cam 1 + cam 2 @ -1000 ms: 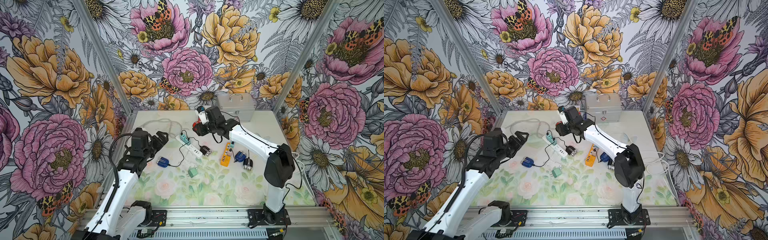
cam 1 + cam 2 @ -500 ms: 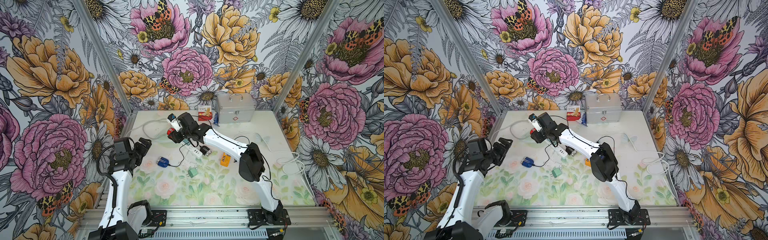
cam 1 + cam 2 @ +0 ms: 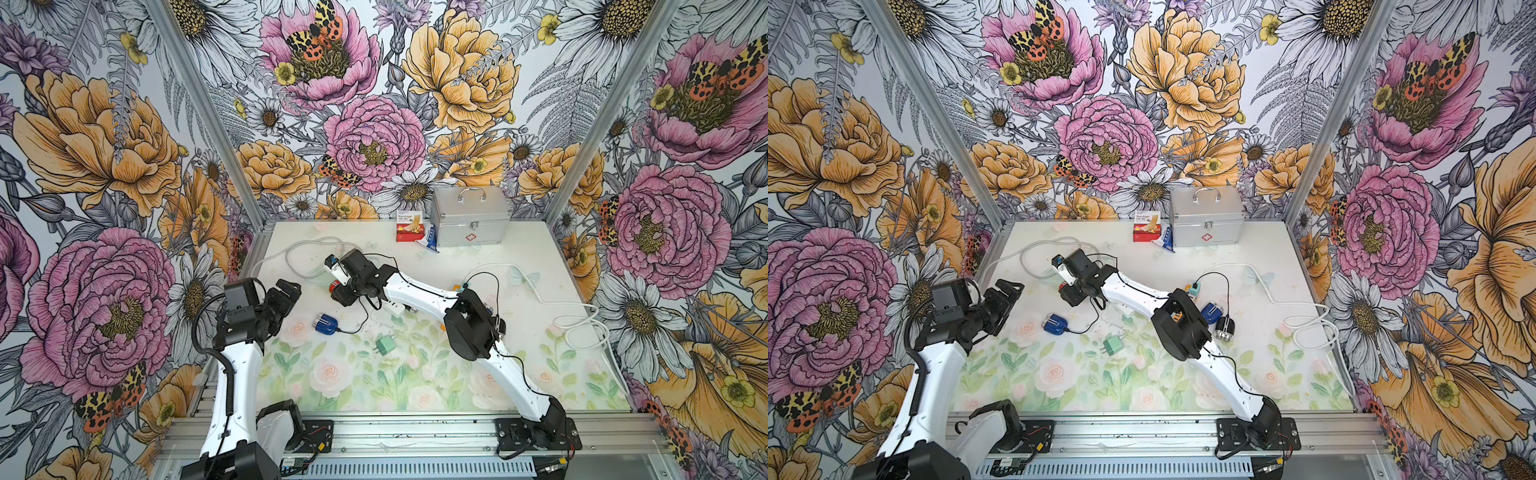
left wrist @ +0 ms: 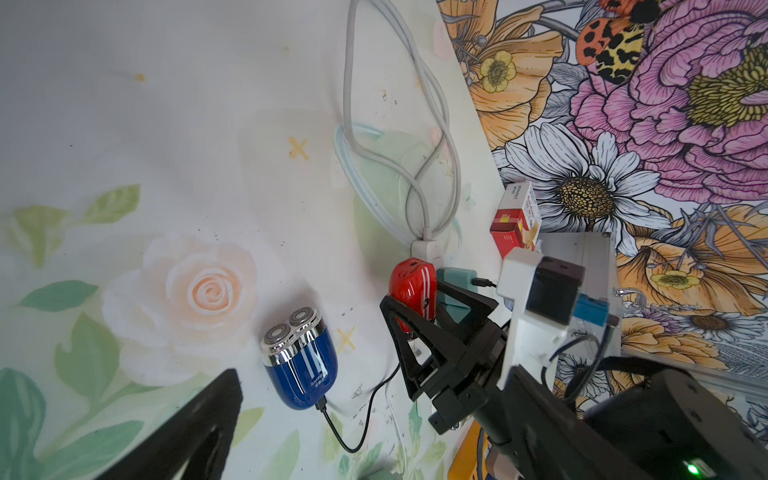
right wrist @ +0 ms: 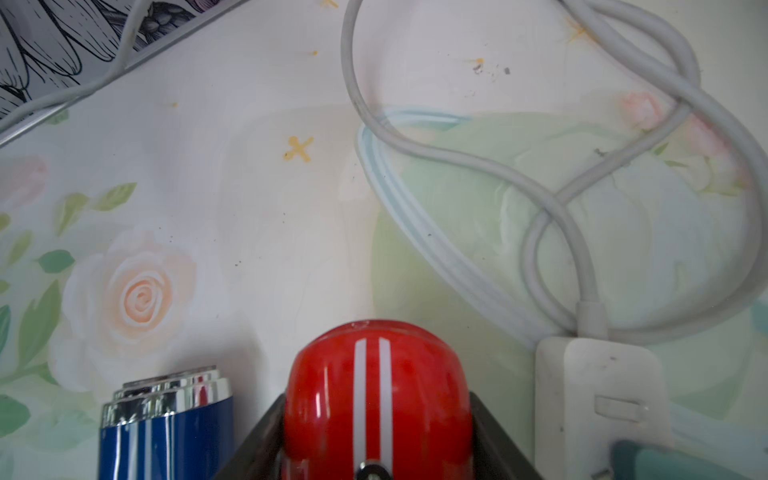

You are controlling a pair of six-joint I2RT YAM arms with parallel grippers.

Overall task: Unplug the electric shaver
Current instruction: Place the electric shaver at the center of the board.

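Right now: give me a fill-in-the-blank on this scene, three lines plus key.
The right hand is shut on the red shaver; the left hand is ___.
The black cable is ___ into the blue shaver.
The box beside the case has a ___ front.
Missing: open; plugged; red.

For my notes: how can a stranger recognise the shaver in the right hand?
On the table, find the white power strip. At its cabled end, the right hand grips a shaver: glossy red with two white stripes, unlike the blue shaver beside it.
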